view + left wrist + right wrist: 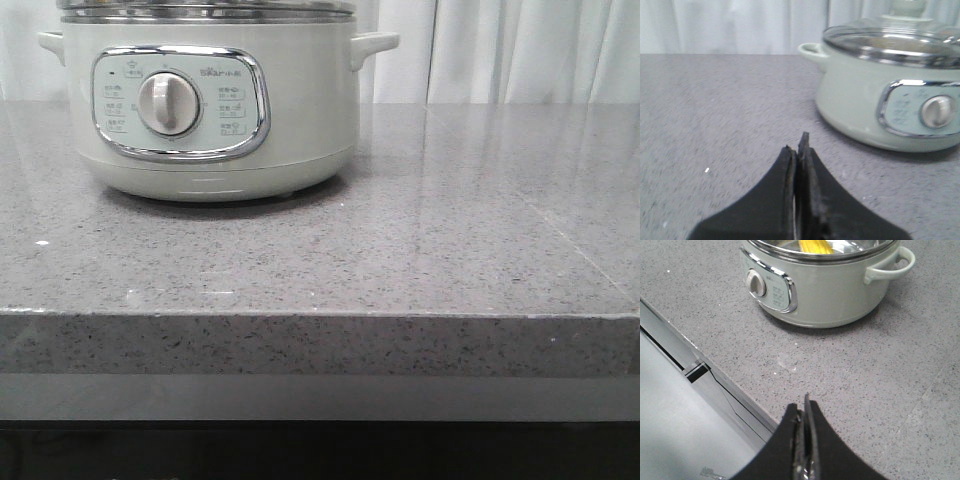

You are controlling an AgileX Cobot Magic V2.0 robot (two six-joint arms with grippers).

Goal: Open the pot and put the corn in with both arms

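The pale grey-green pot (210, 110) stands at the back left of the grey counter, its dial panel (170, 103) facing me. It also shows in the left wrist view (875, 105), with a glass lid (895, 42) on its rim, and in the right wrist view (825, 285). The yellow corn (815, 246) lies inside the pot, seen through the top in the right wrist view. My left gripper (799, 145) is shut and empty, well above the counter, apart from the pot. My right gripper (802, 407) is shut and empty near the counter's front edge.
The speckled grey counter (450, 230) has a front edge (320, 316) with a drop below it. White curtains (520, 50) hang behind. The pot's side handles (375, 45) stick out left and right. The counter edge and floor show in the right wrist view (705, 375).
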